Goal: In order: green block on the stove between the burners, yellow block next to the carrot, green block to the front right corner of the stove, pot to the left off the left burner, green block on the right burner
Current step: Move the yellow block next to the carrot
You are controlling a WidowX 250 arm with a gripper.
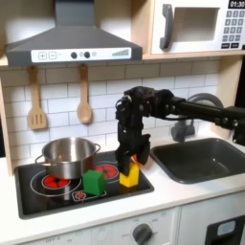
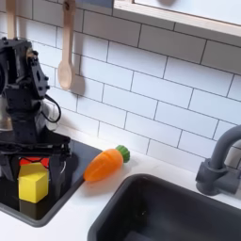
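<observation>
Open over the small, rigid, light yellow cube [image 2: 33, 184], your black gripper [image 2: 35, 162] has yet to clamp its flat upper sides; keep it square.

Flat black glossy stove [image 2: 66, 184] was cut off by second exterior view's left and bottom edges; small yellow cube [image 1: 129, 176] partly hid right red burner [image 1: 108, 170].

The arm [image 1: 182, 103] is matte black throughout, built of blocky jointed segments with a boxy wrist. Its pincer [image 2: 35, 151] has thin black fingers; dark cables seem to run along it.
</observation>
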